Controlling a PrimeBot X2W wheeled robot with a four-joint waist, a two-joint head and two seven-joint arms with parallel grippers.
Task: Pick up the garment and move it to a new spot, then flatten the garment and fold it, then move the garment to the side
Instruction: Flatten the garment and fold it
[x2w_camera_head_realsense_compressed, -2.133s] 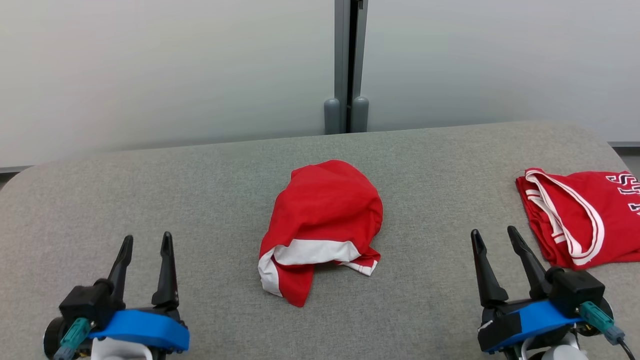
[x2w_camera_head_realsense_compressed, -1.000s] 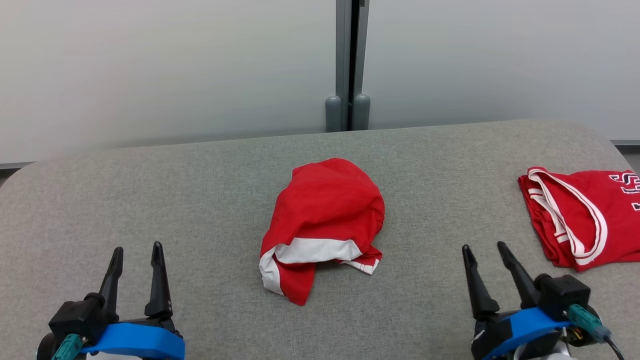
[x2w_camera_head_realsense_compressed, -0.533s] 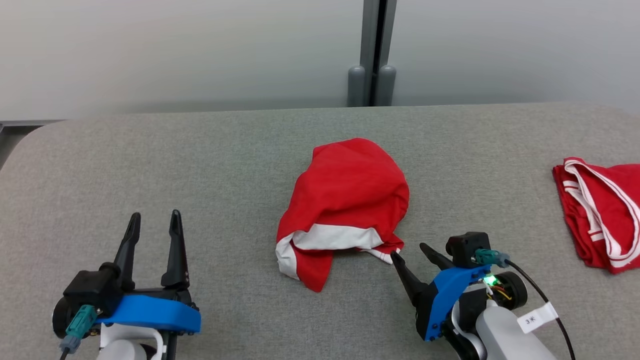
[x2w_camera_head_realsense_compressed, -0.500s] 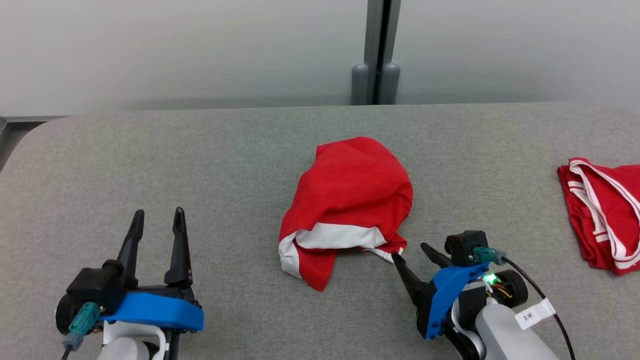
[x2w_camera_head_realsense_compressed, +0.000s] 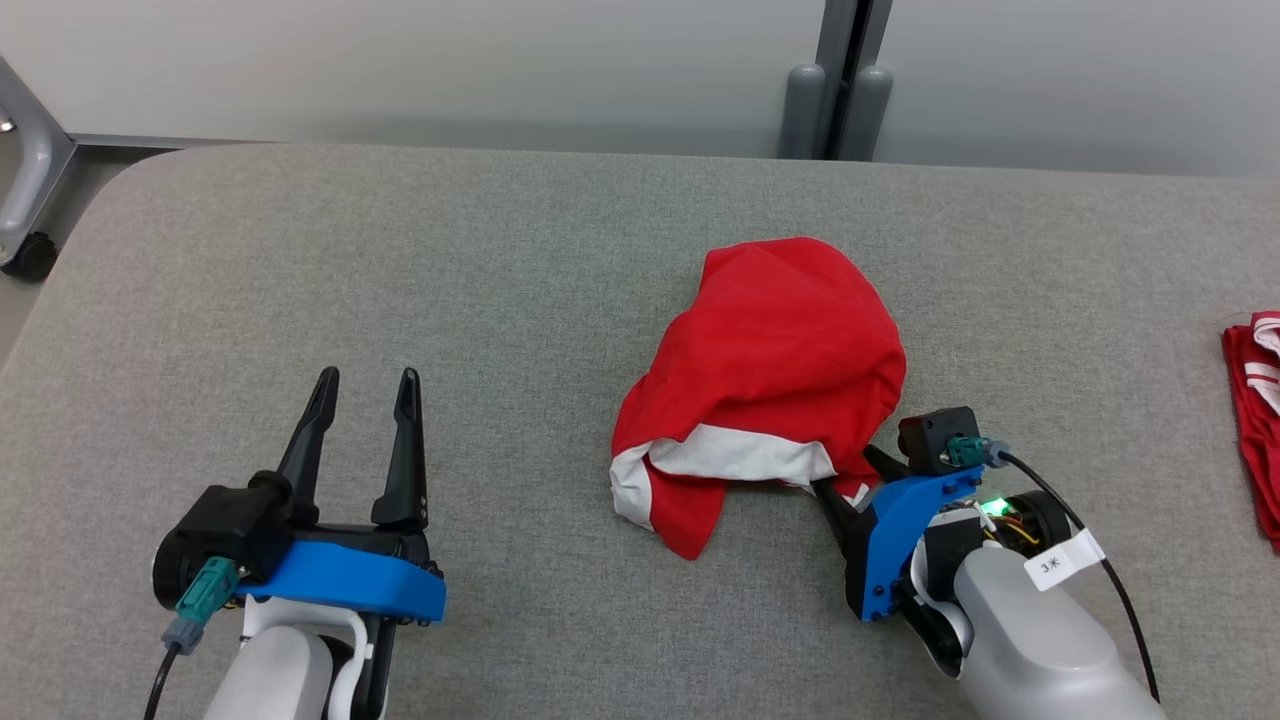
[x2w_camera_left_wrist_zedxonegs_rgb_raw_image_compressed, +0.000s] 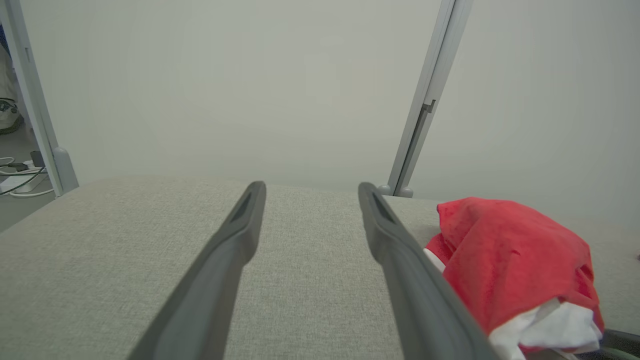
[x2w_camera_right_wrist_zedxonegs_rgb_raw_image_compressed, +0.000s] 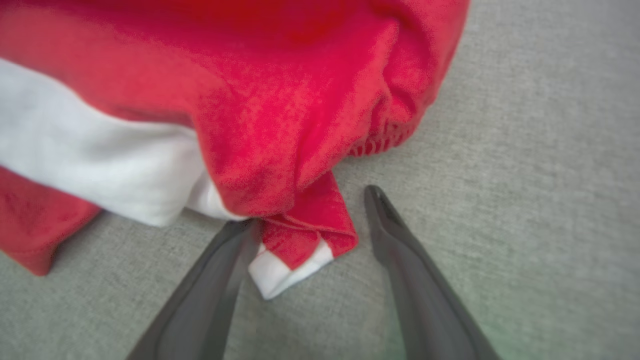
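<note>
The garment is a crumpled red piece with a white band, lying in a heap on the grey padded table. My right gripper stands open at its near right corner, fingers pointing left into the cloth. In the right wrist view the right gripper straddles a folded red and white corner, the left finger touching it. Well to the left, my left gripper is open with nothing between its fingers. The left wrist view has the left gripper above bare table and the garment at its right.
A second red garment with white trim lies at the table's right edge. Grey partition posts stand behind the table. A metal frame leg with a caster is off the far left corner. Cables lie on the floor there.
The head camera has turned, shifting the whole picture. My right gripper has swung in from the right to the garment's near right corner and now straddles it. The left gripper stays open.
</note>
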